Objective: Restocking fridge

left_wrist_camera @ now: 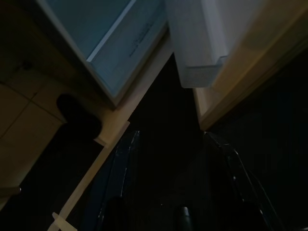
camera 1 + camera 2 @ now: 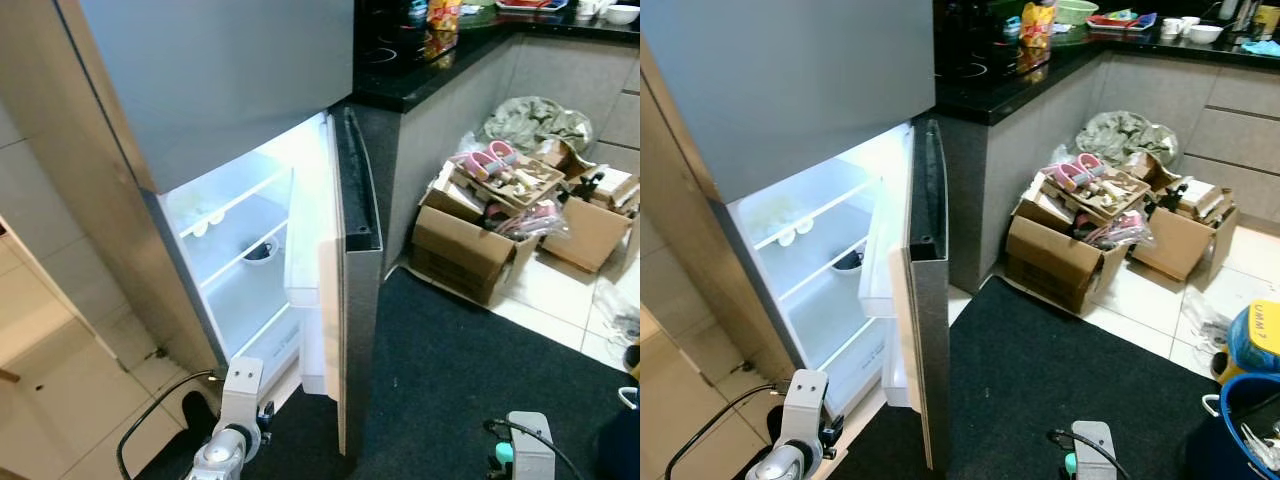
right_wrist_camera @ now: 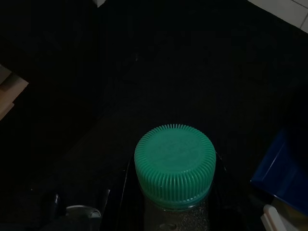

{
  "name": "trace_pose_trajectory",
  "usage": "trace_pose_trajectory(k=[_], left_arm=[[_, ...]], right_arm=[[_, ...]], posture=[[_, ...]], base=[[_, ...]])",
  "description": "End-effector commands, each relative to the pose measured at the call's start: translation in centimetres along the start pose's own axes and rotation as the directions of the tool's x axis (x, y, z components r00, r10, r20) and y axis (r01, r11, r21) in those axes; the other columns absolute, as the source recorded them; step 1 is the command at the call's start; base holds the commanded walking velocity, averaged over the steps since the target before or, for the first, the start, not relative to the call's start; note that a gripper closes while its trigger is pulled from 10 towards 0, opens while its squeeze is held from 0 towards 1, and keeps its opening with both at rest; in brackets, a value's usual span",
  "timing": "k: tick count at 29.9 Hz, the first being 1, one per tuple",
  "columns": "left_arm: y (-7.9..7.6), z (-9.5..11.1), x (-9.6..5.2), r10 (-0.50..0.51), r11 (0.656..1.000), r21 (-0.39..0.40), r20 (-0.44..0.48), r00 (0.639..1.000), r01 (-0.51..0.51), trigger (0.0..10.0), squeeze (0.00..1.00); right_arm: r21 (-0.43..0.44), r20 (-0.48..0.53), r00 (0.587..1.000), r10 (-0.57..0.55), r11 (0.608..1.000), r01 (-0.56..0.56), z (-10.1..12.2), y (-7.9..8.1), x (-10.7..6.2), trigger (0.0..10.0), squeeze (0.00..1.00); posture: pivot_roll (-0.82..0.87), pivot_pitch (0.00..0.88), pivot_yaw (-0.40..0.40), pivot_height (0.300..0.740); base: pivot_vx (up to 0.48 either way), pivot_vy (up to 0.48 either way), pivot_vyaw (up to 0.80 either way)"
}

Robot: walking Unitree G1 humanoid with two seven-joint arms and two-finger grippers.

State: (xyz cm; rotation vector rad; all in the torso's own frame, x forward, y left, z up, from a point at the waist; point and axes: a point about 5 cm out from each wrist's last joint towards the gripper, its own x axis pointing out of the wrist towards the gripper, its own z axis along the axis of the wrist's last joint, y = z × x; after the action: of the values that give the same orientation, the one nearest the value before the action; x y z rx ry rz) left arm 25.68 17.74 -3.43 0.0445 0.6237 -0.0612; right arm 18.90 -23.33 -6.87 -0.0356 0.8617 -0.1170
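your right end effector point(image 3: 173, 211) holds a bottle point(image 3: 174, 204) with a green ribbed cap point(image 3: 174, 165), one finger on either side of its neck, low over the black mat point(image 2: 1060, 370). your left end effector point(image 1: 178, 192) hangs low in front of the fridge point(image 2: 250, 240), its fingers point(image 1: 118, 178) spread wide with nothing between them, pointing at the gap between the bottom drawer and the door point(image 2: 345, 290). the fridge's lower door stands open, edge-on to you, with lit white shelves point(image 2: 235, 225) inside. to the right, boxes point(image 2: 470, 245) of clutter sit on the tile floor below the dark counter point(image 2: 430, 70). a blue bucket point(image 2: 1250, 420) stands at the far right.
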Motion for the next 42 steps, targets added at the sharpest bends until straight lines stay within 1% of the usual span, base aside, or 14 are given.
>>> trace_pose_trajectory(k=[1, 14, 18, 22, 25, 26, 27, 31, 34, 35, 36, 39, 40, 42], left_arm=[[0.5, -0.7, -0.3, 0.012, 1.0, -0.011, -0.014, 1.0, -0.012, 10.0, 0.0], [-0.1, -0.6, -0.3, -0.042, 0.997, 0.064, 0.002, 0.999, 0.041, 10.0, 0.0], [-0.1, -0.4, -0.3, -0.047, 0.997, 0.069, 0.012, 0.999, 0.046, 10.0, 0.0], [-0.1, -0.2, -0.2, -0.06, 0.994, 0.097, 0.018, 0.998, 0.058, 10.0, 0.0], [-0.1, -0.1, -0.2, -0.062, 0.993, 0.099, 0.019, 0.998, 0.06, 10.0, 0.0], [-0.1, -0.1, -0.2, -0.058, 0.993, 0.108, 0.021, 0.998, 0.055, 10.0, 0.0], [-0.1, -0.1, -0.2, -0.058, 0.993, 0.108, 0.021, 0.998, 0.055, 10.0, 0.0], [0.2, -0.2, -0.3, -0.04, 0.992, 0.122, 0.016, 0.999, 0.038, 10.0, 0.0], [0.5, -0.4, -0.3, -0.025, 0.993, 0.12, 0.006, 1.0, 0.024, 10.0, 0.0], [0.5, -0.4, -0.3, -0.025, 0.993, 0.12, 0.006, 1.0, 0.024, 10.0, 0.0], [0.5, -0.5, -0.4, -0.024, 0.993, 0.117, 0.006, 1.0, 0.023, 10.0, 0.0], [0.5, -0.6, -0.4, -0.022, 0.994, 0.111, 0.004, 1.0, 0.021, 10.0, 0.0], [0.5, -0.7, -0.4, -0.022, 0.994, 0.11, 0.005, 1.0, 0.021, 10.0, 0.0], [0.5, -0.7, -0.4, -0.023, 0.994, 0.11, 0.006, 1.0, 0.022, 10.0, 0.0]], right_arm=[[0.007, 0.006, 1.0, 0.002, 1.0, -0.002, 0.2, 0.1, 0.0, 10.0, 0.0], [0.019, 0.062, 0.997, 0.048, 0.999, -0.049, 1.1, 0.8, 0.2, 10.0, 0.0], [-0.012, 0.074, 0.983, 0.165, 0.986, -0.165, 1.7, 1.6, 0.2, 10.0, 0.0], [-0.07, 0.094, 0.925, 0.368, 0.929, -0.363, 2.8, 2.8, -0.1, 10.0, 0.0], [-0.1, 0.105, 0.89, 0.444, 0.895, -0.435, 3.6, 3.4, -0.3, 10.0, 0.0], [-0.131, 0.124, 0.846, 0.519, 0.854, -0.504, 4.6, 4.2, -0.6, 10.0, 0.0], [-0.131, 0.124, 0.846, 0.519, 0.854, -0.504, 4.6, 4.2, -0.6, 10.0, 0.0], [-0.143, 0.13, 0.762, 0.635, 0.772, -0.619, 5.9, 5.7, -1.1, 10.0, 0.0], [-0.142, 0.084, 0.637, 0.766, 0.642, -0.753, 6.9, 7.7, -2.2, 10.0, 0.0], [-0.142, 0.084, 0.637, 0.766, 0.642, -0.753, 6.9, 7.7, -2.2, 10.0, 0.0], [-0.141, 0.078, 0.588, 0.805, 0.592, -0.793, 7.5, 8.4, -2.7, 10.0, 0.0], [-0.129, 0.077, 0.483, 0.872, 0.489, -0.862, 8.8, 9.9, -3.7, 10.0, 0.0], [-0.127, 0.08, 0.453, 0.888, 0.46, -0.879, 9.3, 10.4, -4.0, 10.0, 0.0], [-0.127, 0.081, 0.433, 0.898, 0.44, -0.889, 9.6, 10.7, -4.2, 10.0, 0.0]], posture=[[-0.13, 0.026, 0.017, 0.74], [-0.13, 0.027, 0.024, 0.74], [-0.12, 0.025, 0.026, 0.74], [-0.13, 0.02, 0.032, 0.74], [-0.13, 0.017, 0.034, 0.74], [-0.13, 0.014, 0.036, 0.74], [-0.13, 0.014, 0.036, 0.74], [-0.13, 0.011, 0.036, 0.74], [-0.13, 0.008, 0.029, 0.74], [-0.13, 0.008, 0.029, 0.74], [-0.13, 0.008, 0.027, 0.74], [-0.12, 0.007, 0.023, 0.74], [-0.12, 0.008, 0.02, 0.74], [-0.12, 0.008, 0.02, 0.74]], base=[[0.0, 0.0, 0.0], [0.0, 0.148, 0.0], [0.0, 0.0, 0.0], [0.0, 0.0, 0.0], [0.0, 0.0, 0.0], [0.0, 0.0, 0.0], [0.0, 0.0, 0.0], [0.0, 0.0, 0.0], [0.0, 0.0, 0.0], [0.0, 0.0, 0.0], [0.0, 0.0, 0.0], [0.0, 0.0, 0.0], [0.0, 0.0, 0.0], [0.0, 0.0, 0.0]])
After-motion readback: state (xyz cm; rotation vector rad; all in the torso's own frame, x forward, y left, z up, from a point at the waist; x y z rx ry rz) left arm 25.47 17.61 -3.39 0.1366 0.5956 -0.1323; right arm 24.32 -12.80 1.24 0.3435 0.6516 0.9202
